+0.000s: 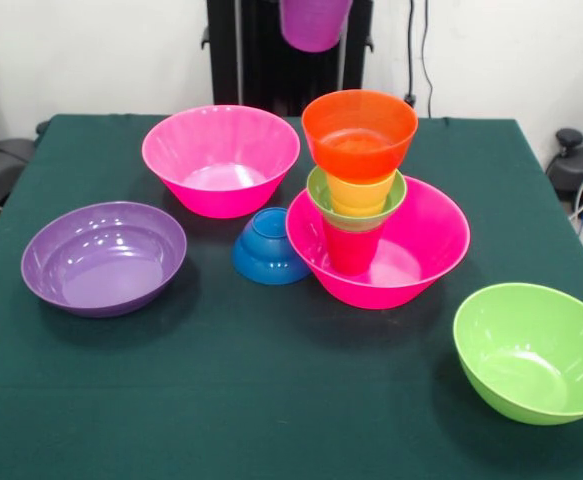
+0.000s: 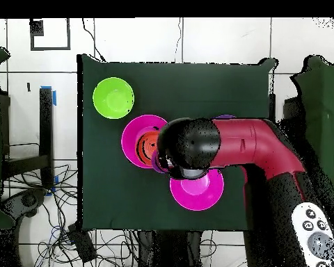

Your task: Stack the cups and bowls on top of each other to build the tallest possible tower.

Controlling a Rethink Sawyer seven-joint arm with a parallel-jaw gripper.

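Note:
A purple cup hangs in the air at the top edge of the front view, above and behind the tower. My gripper holds it; its fingers are cut off by that edge and hidden under the arm's head in the overhead view. The tower stands in a hot pink bowl: a red cup, a small green bowl, a yellow-orange cup and an orange bowl on top. A small blue bowl sits upside down on the table at that pink bowl's left side.
A second pink bowl stands at the back left. A wide purple bowl sits at the left and a lime green bowl at the front right. The arm covers much of the table's middle in the overhead view.

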